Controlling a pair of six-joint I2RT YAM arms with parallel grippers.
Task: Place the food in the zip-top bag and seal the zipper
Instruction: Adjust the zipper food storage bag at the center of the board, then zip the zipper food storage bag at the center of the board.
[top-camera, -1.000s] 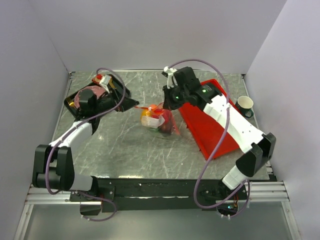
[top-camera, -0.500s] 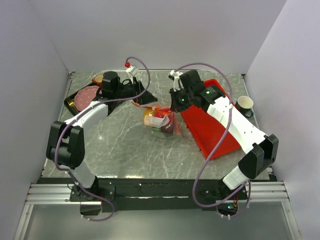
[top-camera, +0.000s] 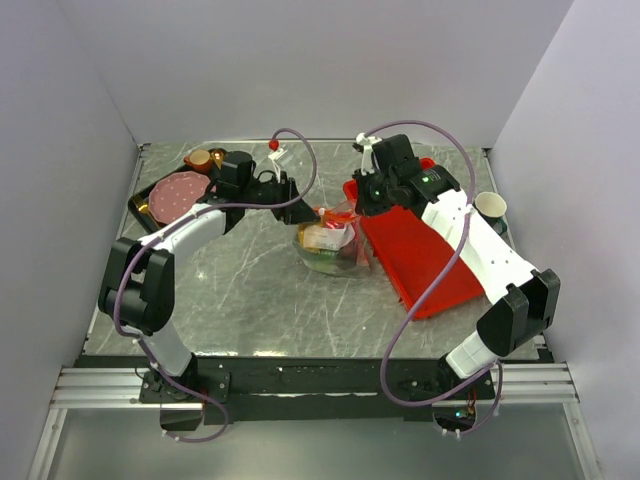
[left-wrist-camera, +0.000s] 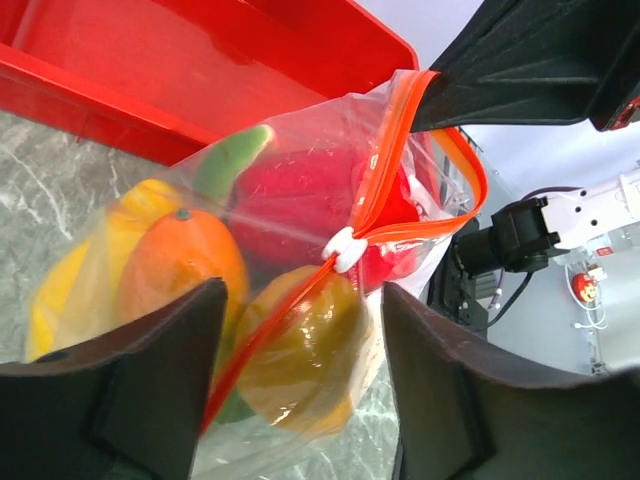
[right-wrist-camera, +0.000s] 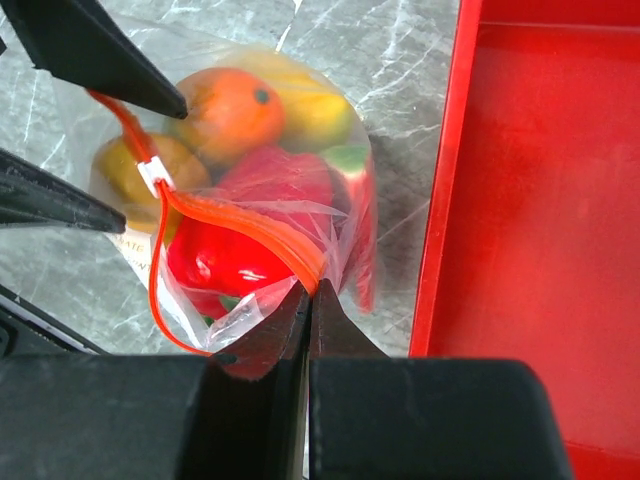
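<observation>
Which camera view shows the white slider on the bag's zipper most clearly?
The left wrist view: the white slider sits large mid-frame on the zipper. The right wrist view shows the slider smaller, near the left edge. In the top view it is only a tiny white dot.

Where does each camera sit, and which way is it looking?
Top camera: up high behind the arms, looking down on the table; both arms show whole, left gripper and right gripper at the zip-top bag.
Left wrist camera: on the left arm, looking between its own open fingers at the bag's food.
Right wrist camera: on the right arm, looking down past its shut fingers pinching the bag.
Both wrist views share the zipper and the red tray.
</observation>
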